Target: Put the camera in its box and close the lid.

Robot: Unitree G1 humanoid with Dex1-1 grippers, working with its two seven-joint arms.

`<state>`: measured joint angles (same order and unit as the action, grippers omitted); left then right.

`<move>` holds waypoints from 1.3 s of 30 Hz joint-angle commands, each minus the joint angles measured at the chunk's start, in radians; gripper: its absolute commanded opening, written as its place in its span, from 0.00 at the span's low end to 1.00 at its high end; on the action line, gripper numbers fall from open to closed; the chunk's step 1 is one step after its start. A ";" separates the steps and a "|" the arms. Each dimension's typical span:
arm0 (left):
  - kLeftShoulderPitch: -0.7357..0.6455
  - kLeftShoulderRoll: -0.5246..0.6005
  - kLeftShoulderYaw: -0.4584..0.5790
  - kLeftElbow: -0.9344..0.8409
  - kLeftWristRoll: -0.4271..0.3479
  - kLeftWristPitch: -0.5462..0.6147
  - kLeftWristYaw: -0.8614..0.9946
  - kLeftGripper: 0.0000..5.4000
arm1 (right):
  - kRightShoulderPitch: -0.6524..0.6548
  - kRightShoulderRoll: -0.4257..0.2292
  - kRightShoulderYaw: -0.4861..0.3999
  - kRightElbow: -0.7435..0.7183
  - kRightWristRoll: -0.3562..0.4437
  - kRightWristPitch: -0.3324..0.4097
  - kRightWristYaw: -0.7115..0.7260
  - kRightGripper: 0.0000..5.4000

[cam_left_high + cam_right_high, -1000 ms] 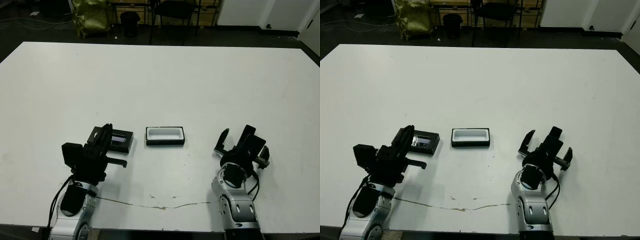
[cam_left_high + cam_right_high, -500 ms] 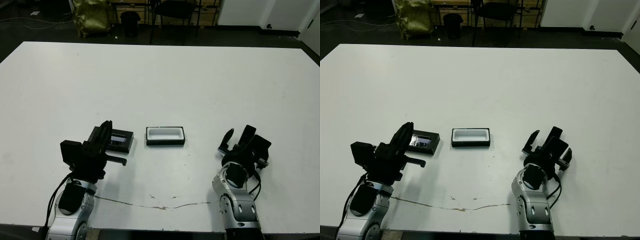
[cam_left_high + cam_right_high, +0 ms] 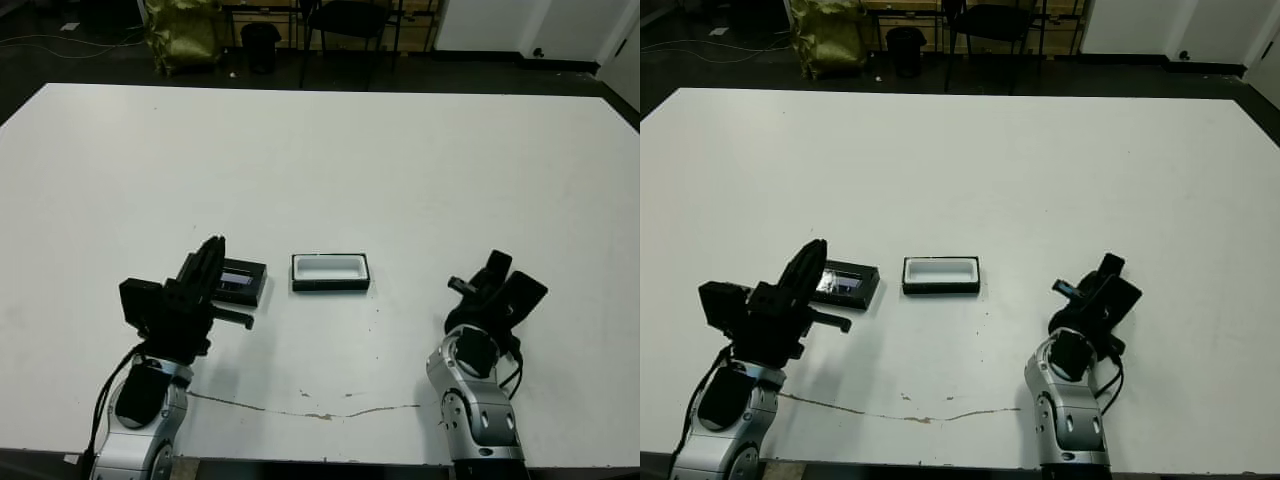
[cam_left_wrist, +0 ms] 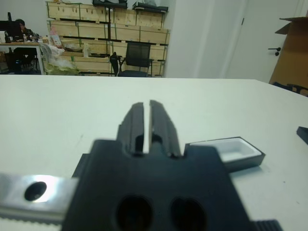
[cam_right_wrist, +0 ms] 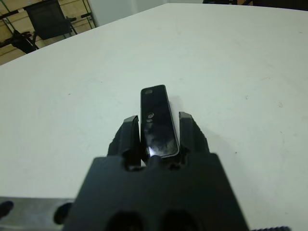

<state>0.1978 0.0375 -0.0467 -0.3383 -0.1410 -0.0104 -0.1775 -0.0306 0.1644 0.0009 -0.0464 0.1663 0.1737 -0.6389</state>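
The camera (image 5: 158,122), a slim glossy black bar, lies between the fingers (image 5: 129,132) of my right gripper (image 3: 487,287), which is closing on it at the table's front right. The box (image 3: 330,272), a black tray with white lining, stands open-topped and empty at the front centre. Left of it lies the black lid (image 3: 244,283) with a pale strip on its glossy top. My left gripper (image 3: 206,272) hovers at the lid's left end, its fingers (image 4: 137,120) shut with nothing between them. In the left wrist view the box (image 4: 230,149) shows beyond those fingers.
The white table (image 3: 400,160) stretches wide and bare beyond the box. A thin crack line (image 3: 320,412) runs along its front edge. Chairs, a bin and a yellow bag (image 3: 185,35) stand on the dark floor behind the table.
My right gripper's fingers, spread apart a second ago, are closing on the camera. The left gripper has tilted up a little beside the lid.
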 commanded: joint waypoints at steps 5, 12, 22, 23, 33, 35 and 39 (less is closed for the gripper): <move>0.000 0.009 -0.005 0.003 0.008 0.018 0.004 0.00 | 0.158 0.160 0.026 0.068 0.052 0.164 -0.013 0.09; 0.001 0.005 -0.012 0.014 0.014 0.002 0.007 0.00 | 0.241 0.062 0.115 0.035 -0.046 0.114 0.048 0.09; 0.000 0.001 -0.016 0.025 -0.011 0.011 0.000 0.00 | 0.368 -0.124 0.272 -0.250 -0.376 -0.042 0.224 0.08; -0.002 0.001 -0.016 0.031 -0.016 0.005 -0.004 0.00 | 0.373 -0.135 0.275 -0.273 -0.388 -0.059 0.245 0.08; 0.005 -0.002 -0.024 0.032 -0.010 0.000 0.009 0.00 | 0.382 -0.153 0.290 -0.385 -0.401 -0.191 0.380 0.08; 0.003 0.000 -0.024 0.041 -0.009 -0.010 0.006 0.00 | 0.375 -0.159 0.284 -0.398 -0.388 -0.217 0.411 0.08; 0.008 -0.002 -0.027 0.036 -0.008 -0.005 0.011 0.00 | 0.355 -0.173 0.259 -0.463 -0.331 -0.198 0.495 0.08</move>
<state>0.1954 0.0335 -0.0717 -0.3167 -0.1589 -0.0247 -0.1705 0.3317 0.0033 0.2767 -0.4857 -0.1880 -0.0417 -0.1704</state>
